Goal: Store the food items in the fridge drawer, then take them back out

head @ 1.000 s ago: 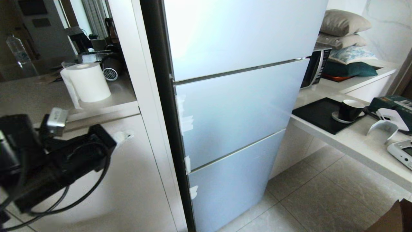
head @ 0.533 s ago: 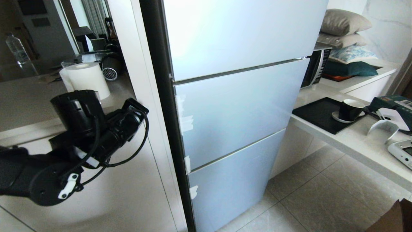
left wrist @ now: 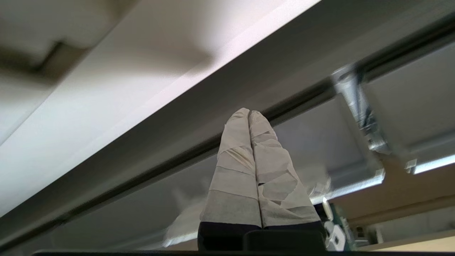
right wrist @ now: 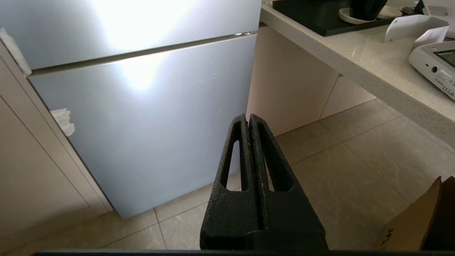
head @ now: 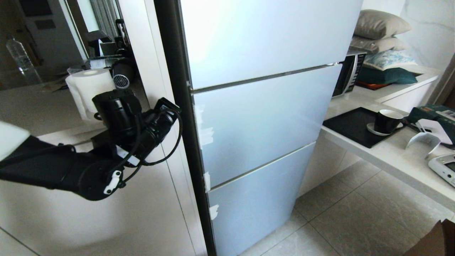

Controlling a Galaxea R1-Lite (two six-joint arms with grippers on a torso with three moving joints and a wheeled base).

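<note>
Beside the tall fridge [head: 263, 117], whose pale blue frosted doors are all closed, the left gripper [left wrist: 250, 113] hangs by the dark left edge, its taped jaws pressed together and empty. Low over the tiled floor [right wrist: 373, 156], the right gripper [right wrist: 248, 117] is likewise closed on nothing. Neither drawer nor food shows. To the right, a stone bench [head: 391, 156] carries a black tray [head: 350, 126] and cup [head: 385, 121].

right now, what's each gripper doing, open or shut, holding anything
left gripper: shut, holding nothing, up beside the fridge's left edge.
right gripper: shut, holding nothing, low before the bottom fridge door.
</note>
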